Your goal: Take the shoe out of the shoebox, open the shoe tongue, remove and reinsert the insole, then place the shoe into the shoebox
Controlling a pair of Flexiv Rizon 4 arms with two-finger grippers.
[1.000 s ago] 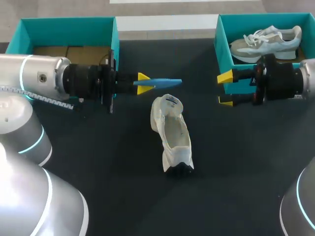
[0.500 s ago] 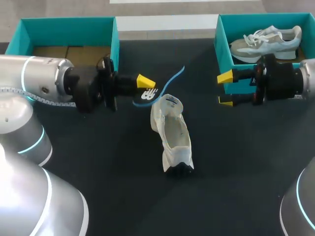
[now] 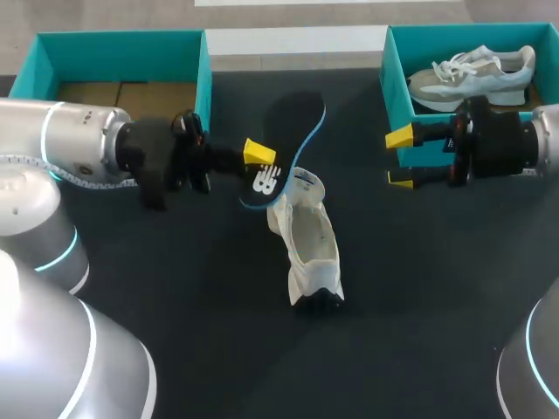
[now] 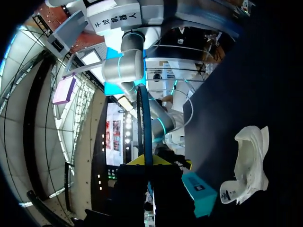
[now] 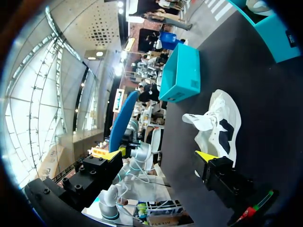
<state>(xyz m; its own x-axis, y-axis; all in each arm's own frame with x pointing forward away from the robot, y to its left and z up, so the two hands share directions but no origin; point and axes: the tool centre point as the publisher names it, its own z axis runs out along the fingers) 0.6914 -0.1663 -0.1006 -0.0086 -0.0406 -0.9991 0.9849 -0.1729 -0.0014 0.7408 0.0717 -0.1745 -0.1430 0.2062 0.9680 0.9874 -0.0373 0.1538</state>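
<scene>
My left gripper (image 3: 259, 155) is shut on the heel end of a black insole (image 3: 293, 131) with a blue edge, held in the air just behind the white shoe (image 3: 307, 240). The shoe lies on the dark table with its opening toward the insole. In the left wrist view the insole (image 4: 145, 124) shows edge-on between the yellow tips of the left gripper (image 4: 150, 161), with the shoe (image 4: 248, 161) off to one side. My right gripper (image 3: 399, 159) stands open and empty in front of the right shoebox (image 3: 390, 83). From its wrist view I see the right gripper (image 5: 158, 156), the shoe (image 5: 215, 125) and the insole (image 5: 122, 120).
The teal right shoebox holds a second grey-and-white sneaker (image 3: 472, 72). A teal left shoebox (image 3: 118, 45) with a cardboard floor stands at the back left, behind my left arm. Bare dark tabletop lies in front of the shoe.
My left wrist has turned, so the insole went from flat and edge-on to showing its black face, and its heel has dropped toward the shoe's opening. The right arm stayed put.
</scene>
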